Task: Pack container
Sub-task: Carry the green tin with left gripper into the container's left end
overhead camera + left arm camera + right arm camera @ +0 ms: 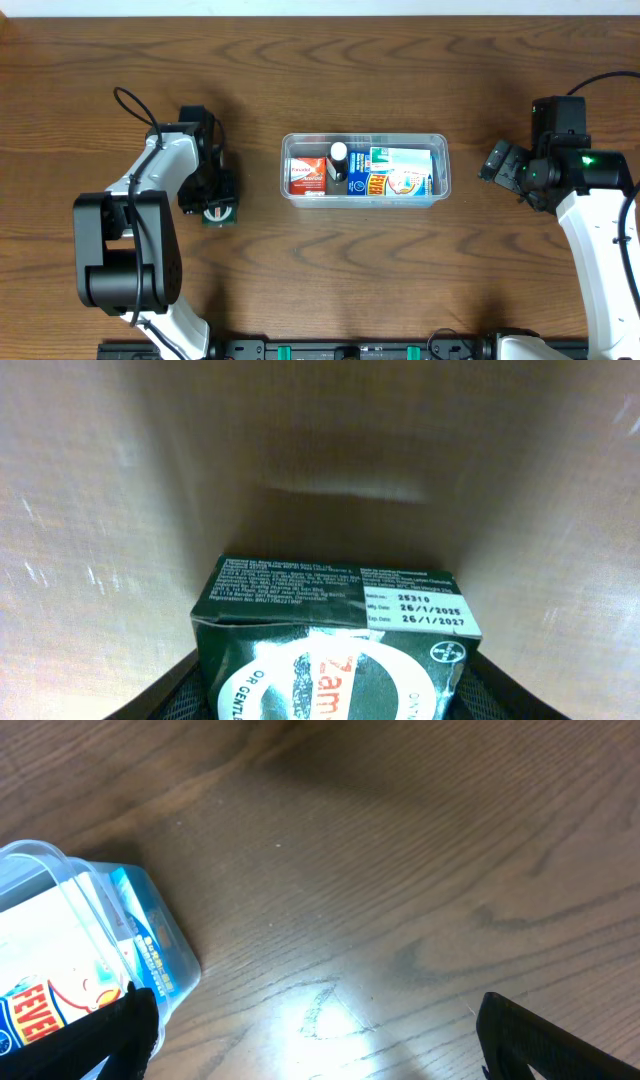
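left gripper [213, 197]: frame left, jaws against both sides of green box [335, 650], looks clamped
right gripper [320, 1055]: wide open, empty
container [365, 138]: frame centre, long axis left-right, to the right of the held box
room: red box [307, 176], bottle [339, 155] and blue cartons [395, 178] fill most of it; free slot unclear
surface: flat wood table [330, 280]

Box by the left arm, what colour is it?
The box is dark green; left wrist view.
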You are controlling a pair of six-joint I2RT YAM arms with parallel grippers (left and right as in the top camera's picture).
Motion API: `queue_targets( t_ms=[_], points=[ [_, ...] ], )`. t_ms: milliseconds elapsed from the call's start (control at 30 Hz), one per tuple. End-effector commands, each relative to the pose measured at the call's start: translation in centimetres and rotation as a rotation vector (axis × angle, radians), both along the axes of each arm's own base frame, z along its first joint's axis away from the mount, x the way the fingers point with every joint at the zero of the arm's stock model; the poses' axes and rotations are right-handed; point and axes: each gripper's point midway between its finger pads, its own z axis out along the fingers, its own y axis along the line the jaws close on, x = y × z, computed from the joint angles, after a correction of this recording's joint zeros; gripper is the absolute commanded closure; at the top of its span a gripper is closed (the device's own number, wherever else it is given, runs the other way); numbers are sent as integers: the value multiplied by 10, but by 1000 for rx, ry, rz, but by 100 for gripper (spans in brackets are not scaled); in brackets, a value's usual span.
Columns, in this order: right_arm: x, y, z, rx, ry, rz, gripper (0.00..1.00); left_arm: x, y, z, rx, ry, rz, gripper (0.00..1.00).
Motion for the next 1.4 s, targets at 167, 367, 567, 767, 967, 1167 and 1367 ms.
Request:
queue_targets(
  t_ms=[167, 367, 567, 767, 967, 1167, 1367],
  points=[
    [0, -2, 0, 1, -2, -17, 1, 11, -27, 83, -131, -155, 1, 45],
    [0, -2, 0, 1, -2, -17, 1, 7, -80, 151, -244, -375, -101, 45],
    [0, -2, 0, 1, -2, -17, 1, 11, -134, 185, -289, -543, -164, 45],
    [0, -2, 0, 1, -2, -17, 1, 28, -163, 171, -253, -575, -180, 45],
    [0, -2, 0, 1, -2, -17, 1, 48, -182, 129, -243, -516, -185, 45],
    [0, -2, 0, 1, -2, -17, 1, 58, -187, 101, -227, -475, -185, 44],
    [0, -2, 0, 1, -2, -17, 1, 65, -190, 107, -237, -515, -185, 31]
  ],
)
